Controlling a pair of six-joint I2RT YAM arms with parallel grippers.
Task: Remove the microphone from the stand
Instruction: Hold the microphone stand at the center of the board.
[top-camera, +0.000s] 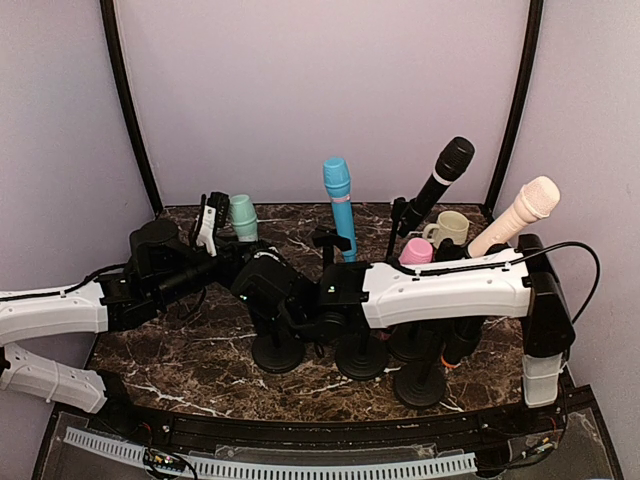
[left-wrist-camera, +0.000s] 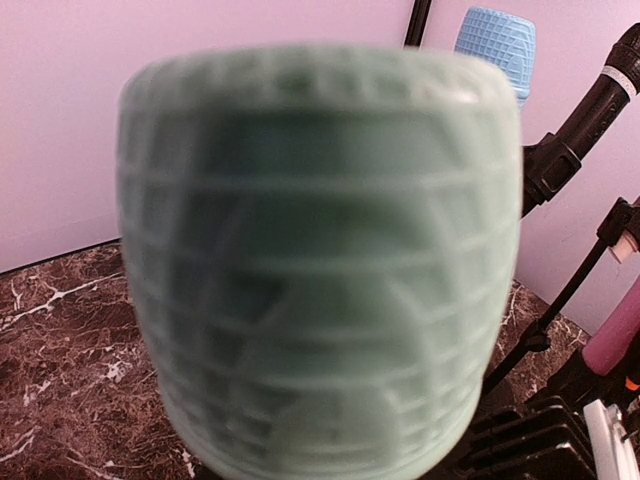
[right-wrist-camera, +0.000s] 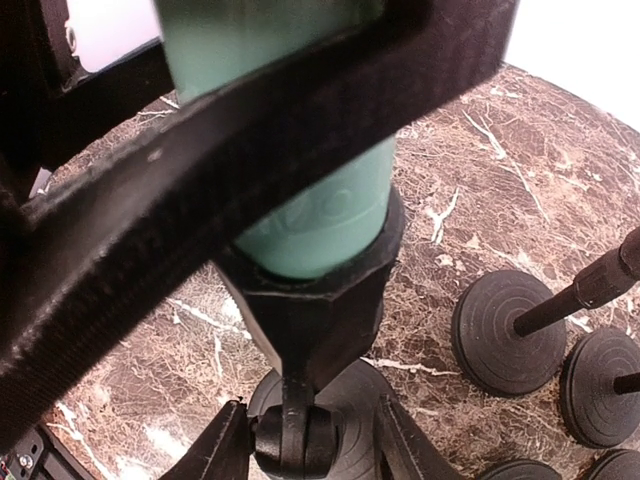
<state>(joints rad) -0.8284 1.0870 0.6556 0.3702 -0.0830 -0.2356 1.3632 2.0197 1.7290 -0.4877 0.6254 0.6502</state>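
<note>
Microphone (right-wrist-camera: 330, 220) — light, stiff, slick, we judge — wants gripping just above our right hand (right-wrist-camera: 310, 422), open astride the stand (right-wrist-camera: 310, 320); of the left hand (top-camera: 208, 222) we cannot tell.

Mint-green microphone (top-camera: 243, 217): rounded head moulded in a grid pattern, with a smooth tapering body. Head uppermost, it leans toward the desk's (top-camera: 200, 372) rear left corner. Its lower end sits in the clip of the black stand (right-wrist-camera: 305, 300), whose round base (top-camera: 278, 352) rests left of centre, nearer the front edge.
</note>
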